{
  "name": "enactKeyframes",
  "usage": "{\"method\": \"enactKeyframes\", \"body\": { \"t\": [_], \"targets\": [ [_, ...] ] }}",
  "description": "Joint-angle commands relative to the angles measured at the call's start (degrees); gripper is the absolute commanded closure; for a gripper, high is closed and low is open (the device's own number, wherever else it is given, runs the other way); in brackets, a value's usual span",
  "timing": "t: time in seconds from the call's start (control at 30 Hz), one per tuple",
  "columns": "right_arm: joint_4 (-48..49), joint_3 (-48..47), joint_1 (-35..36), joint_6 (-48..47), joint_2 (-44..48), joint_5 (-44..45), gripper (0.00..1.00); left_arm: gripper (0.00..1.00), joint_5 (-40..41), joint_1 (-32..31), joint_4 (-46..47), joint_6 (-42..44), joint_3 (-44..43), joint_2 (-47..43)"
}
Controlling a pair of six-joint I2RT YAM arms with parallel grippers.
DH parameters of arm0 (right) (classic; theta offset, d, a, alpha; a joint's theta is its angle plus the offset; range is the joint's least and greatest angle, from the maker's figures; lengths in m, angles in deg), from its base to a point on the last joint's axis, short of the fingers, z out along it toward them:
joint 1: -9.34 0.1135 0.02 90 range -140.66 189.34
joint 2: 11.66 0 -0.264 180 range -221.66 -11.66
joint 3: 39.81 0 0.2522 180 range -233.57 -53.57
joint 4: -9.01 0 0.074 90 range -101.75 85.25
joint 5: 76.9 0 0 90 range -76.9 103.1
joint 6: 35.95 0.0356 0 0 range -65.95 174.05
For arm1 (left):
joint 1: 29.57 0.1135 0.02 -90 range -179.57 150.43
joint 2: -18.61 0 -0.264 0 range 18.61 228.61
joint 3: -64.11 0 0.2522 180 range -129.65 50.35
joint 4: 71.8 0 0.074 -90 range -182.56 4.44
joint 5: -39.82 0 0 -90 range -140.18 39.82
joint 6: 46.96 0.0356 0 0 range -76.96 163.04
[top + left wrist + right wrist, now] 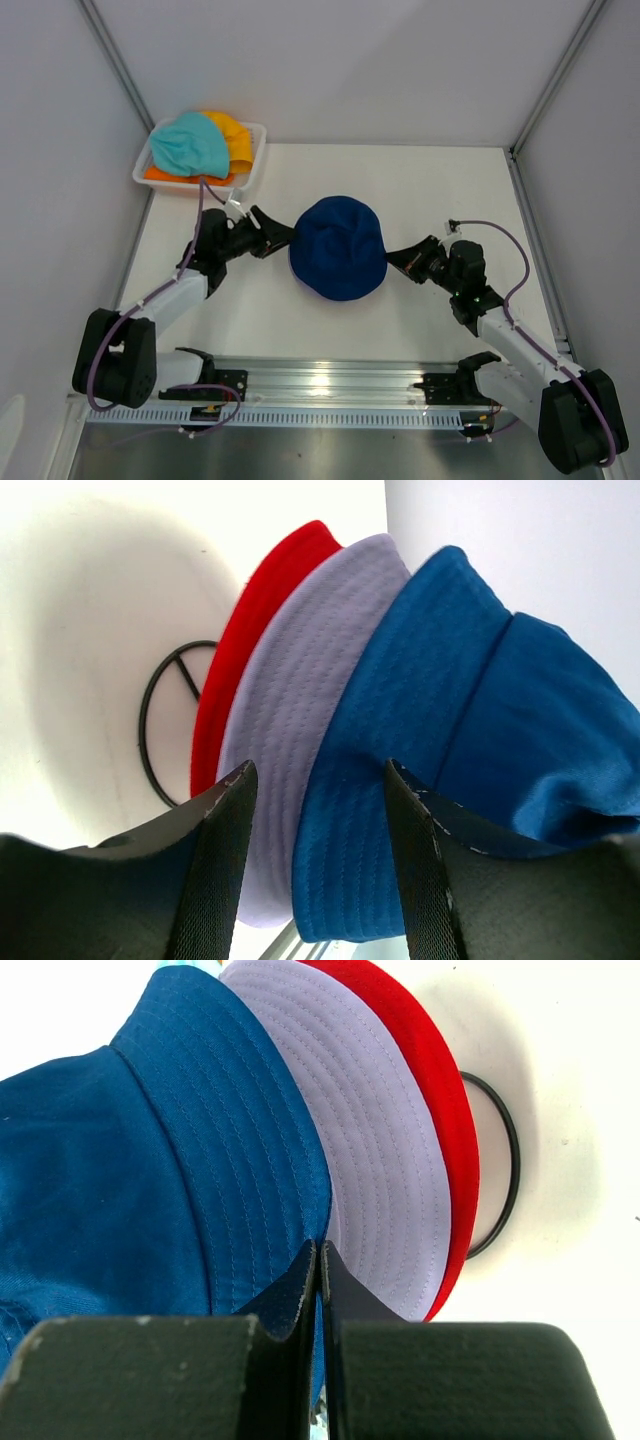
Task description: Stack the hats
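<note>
Your right fingers (285,1300) are pressed shut at the brim edge of the dark blue hat (340,245), apparently steadying it atop the lilac hat (290,730) and red hat (250,620) mid-bench (450,190). Left fingers (220,860) stand half open astride the brims, gripping nothing. Open bench surrounds the stack; the teal hat (188,145) sits in the far-left basket (256,155).

White arms (175,292) carry black joints (120,355), black hands (283,233), purple cables (200,200).

The dark blue hat (338,247) sits crown-up at the centre, nested over a lilac hat (300,720) and a red hat (250,650), brims fanned. At eleven o'clock the teal hat (188,145) lies over the yellow hat (230,135) and orange hat (160,174).
</note>
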Motion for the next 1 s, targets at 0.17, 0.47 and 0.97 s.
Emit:
{"method": "enactKeyframes", "body": {
  "t": [0.17,0.47,0.97],
  "targets": [
    [-0.44,-0.75,0.27,-1.45,-0.96,1.07,1.00,0.52,-4.20,-1.20,10.18,-2.32,-0.87,1.57],
    [-1.32,-0.75,0.35,-1.89,-1.31,1.59,1.00,0.99,-3.16,-1.47,13.01,-3.57,0.63,1.58],
    [-7.74,-3.21,0.35,-4.52,-8.24,3.18,1.00,0.99,15.48,-3.05,-22.24,4.44,-5.62,-0.89]
  ]
}}
